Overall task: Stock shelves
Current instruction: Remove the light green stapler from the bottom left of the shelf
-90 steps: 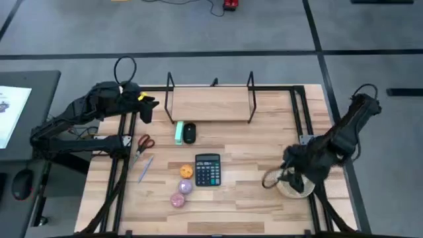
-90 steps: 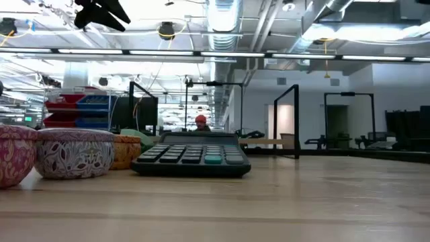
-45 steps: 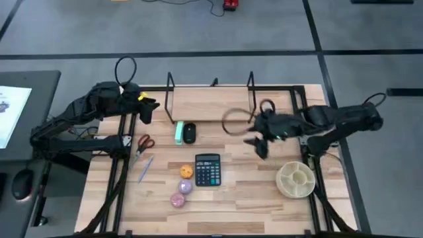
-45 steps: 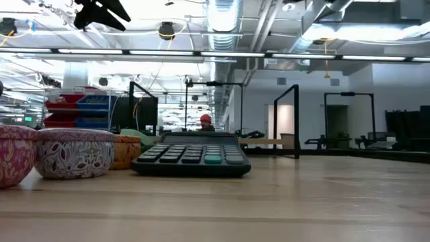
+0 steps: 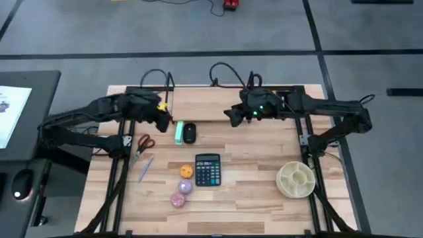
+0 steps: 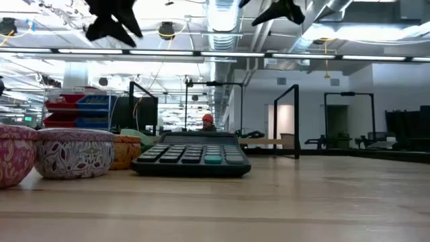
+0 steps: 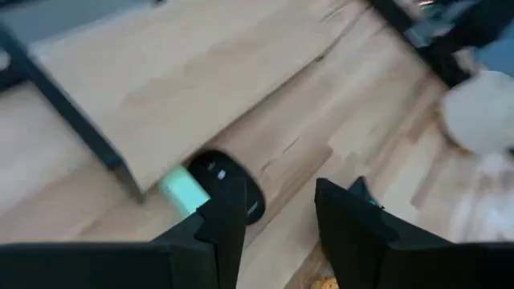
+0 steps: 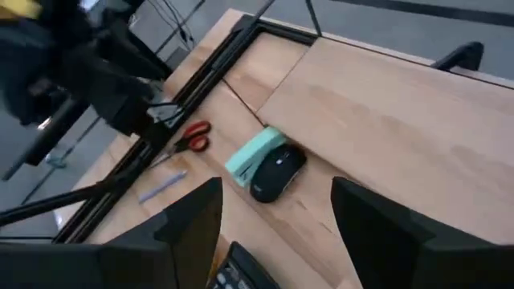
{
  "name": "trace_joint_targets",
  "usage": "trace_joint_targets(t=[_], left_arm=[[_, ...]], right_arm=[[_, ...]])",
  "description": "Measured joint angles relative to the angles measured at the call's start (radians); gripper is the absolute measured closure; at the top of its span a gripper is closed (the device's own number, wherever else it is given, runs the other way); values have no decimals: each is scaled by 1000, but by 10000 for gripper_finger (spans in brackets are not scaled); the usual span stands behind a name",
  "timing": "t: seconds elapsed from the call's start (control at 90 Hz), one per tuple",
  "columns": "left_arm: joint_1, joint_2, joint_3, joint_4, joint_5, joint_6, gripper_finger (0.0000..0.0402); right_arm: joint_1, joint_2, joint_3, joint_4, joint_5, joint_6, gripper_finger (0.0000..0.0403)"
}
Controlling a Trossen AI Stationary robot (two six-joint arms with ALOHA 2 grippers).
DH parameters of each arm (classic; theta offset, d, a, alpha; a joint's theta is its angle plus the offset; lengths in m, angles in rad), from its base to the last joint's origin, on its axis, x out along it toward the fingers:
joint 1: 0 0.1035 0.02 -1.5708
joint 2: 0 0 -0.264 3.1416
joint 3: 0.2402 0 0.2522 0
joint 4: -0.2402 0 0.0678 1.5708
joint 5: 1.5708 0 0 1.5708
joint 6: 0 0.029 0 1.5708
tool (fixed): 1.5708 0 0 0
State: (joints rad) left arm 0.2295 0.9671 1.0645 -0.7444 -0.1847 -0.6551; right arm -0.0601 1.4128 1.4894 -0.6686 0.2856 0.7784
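Note:
The shelves are a low rack with a pale plank and black uprights, standing at the table's far middle; the plank is bare. A black mouse and a mint-green block lie just in front of it. My left gripper hovers open above the rack's left front corner, over the mouse. My right gripper hovers open above the rack's right front part, facing the mouse and the green block. Both grippers hold nothing.
Red-handled scissors and a pen lie at the left. A calculator, an orange tin and two patterned tins sit at the near middle. A round pale divided tray sits near right.
My right gripper has swung from over the round tray at the near right toward the far edge and the left, ending above the rack's front. My left gripper has moved toward the right, to above the rack's left front corner. No object has moved.

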Motion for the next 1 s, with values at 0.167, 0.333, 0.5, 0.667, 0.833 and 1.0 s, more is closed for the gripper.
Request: trace_joint_targets(t=[0.167, 0.333, 0.5, 0.667, 0.833, 1.0], left_arm=[[-2, 124, 0, -25, 81, -183, 274], [4, 242, 0, -89, 161, -387, 274], [-13, 339, 0, -151, 201, -357, 258], [-17, 419, 0, -159, 219, -337, 206], [-17, 500, -1, -156, 208, -341, 157], [-17, 559, -1, -130, 142, -359, 154]], right_arm=[[14, -1, 0, 3, -1, 0, 180], [15, -1, 0, 3, -2, -3, 180], [14, -1, 0, 3, -1, -27, 180], [15, -1, 0, -5, -31, -44, 180], [15, -1, 0, -7, -74, -79, 180], [21, -1, 0, -12, -100, -82, 180]])
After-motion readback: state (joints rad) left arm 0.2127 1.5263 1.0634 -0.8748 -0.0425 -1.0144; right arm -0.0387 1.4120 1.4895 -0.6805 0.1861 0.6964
